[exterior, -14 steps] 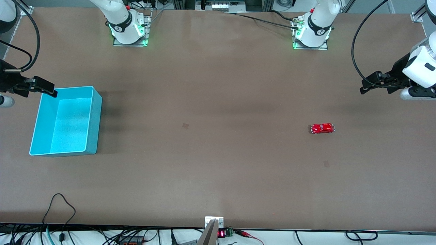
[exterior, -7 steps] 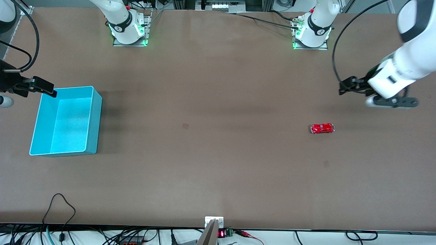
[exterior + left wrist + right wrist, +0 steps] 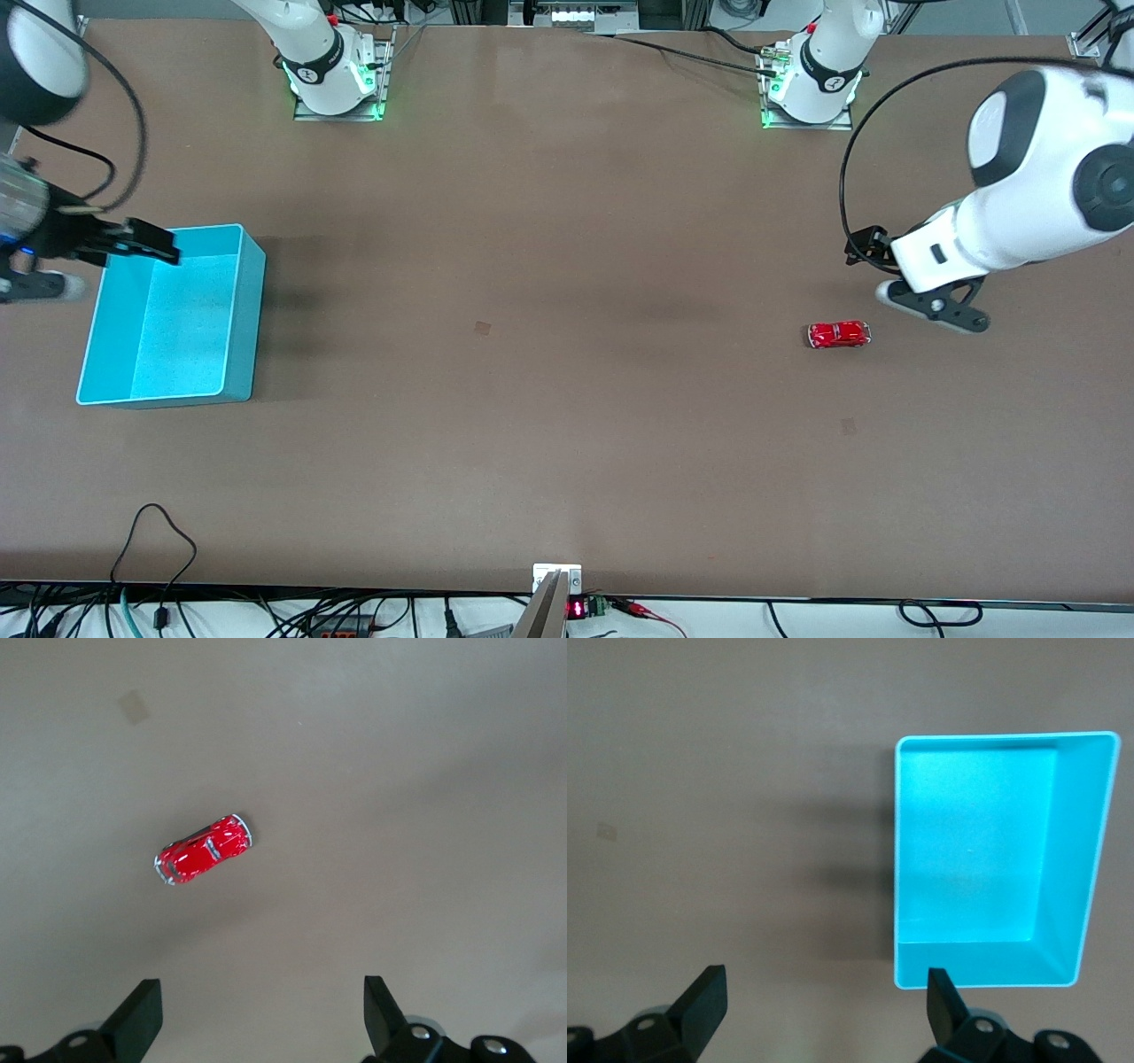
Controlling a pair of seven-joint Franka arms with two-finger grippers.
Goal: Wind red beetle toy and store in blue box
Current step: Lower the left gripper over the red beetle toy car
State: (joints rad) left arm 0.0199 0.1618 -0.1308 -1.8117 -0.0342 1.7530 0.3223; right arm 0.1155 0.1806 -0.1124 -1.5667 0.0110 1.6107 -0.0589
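The red beetle toy [image 3: 838, 334] stands on the brown table toward the left arm's end; it also shows in the left wrist view [image 3: 204, 849]. My left gripper [image 3: 856, 247] hangs over the table a little farther from the front camera than the toy, open and empty [image 3: 261, 992]. The blue box [image 3: 252, 310] stands open and empty toward the right arm's end. My right gripper [image 3: 161, 248] is over the box's rim at its farthest corner, open and empty [image 3: 824, 981]. The right wrist view looks down into the box [image 3: 1067, 859].
The two arm bases [image 3: 337, 80] [image 3: 811, 89] stand along the table's farthest edge. Small dark marks [image 3: 482, 328] [image 3: 849, 426] lie on the tabletop. A loose black cable [image 3: 155, 532] and a small display unit [image 3: 576, 608] sit at the nearest edge.
My left arm has swung in from the table's end toward the toy. My right gripper has shifted slightly over the box's rim. The toy and box have not moved.
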